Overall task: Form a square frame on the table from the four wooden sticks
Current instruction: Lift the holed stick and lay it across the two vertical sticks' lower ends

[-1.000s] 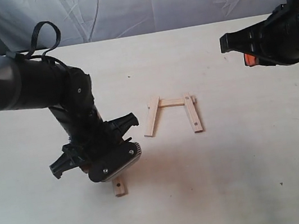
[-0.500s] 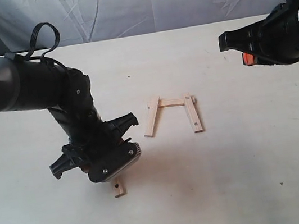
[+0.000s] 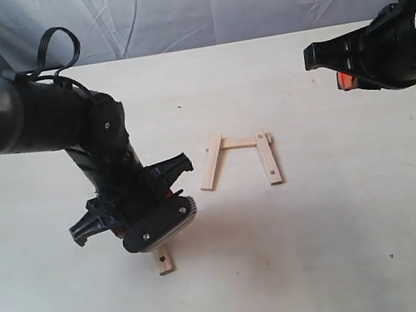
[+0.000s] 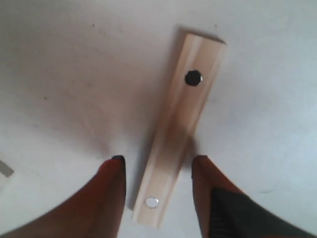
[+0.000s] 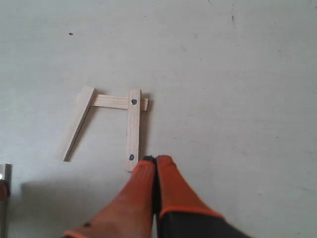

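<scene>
Pale wood, fourth stick point(image 4: 181, 129): laid flat and alone on the near-left part of the desk point(image 3: 345, 221), well apart from the other three. A dark hole is seen near one end and a bright dot near the other.
Other three: far stick point(image 3: 239, 143), right stick point(image 3: 268, 157) and left stick point(image 3: 211, 163) are set as a U open to the near side. The left stick is splayed outward at its near end.
Left tool point(image 4: 157, 171): spread, one finger on each side of the fourth stick towards its bright-dot end. No contact is seen.
Right tool point(image 5: 156, 166): pressed together, nothing held, raised at the far right.
Handling (judged): the strip is expected to be light, stiff and thin, and easily skidded on the smooth desk.
Hold point (judged): the long edges are best pinched nearer mid-length, so that swing is limited.
Outstanding: near side not yet closed; left stick not yet squared.
</scene>
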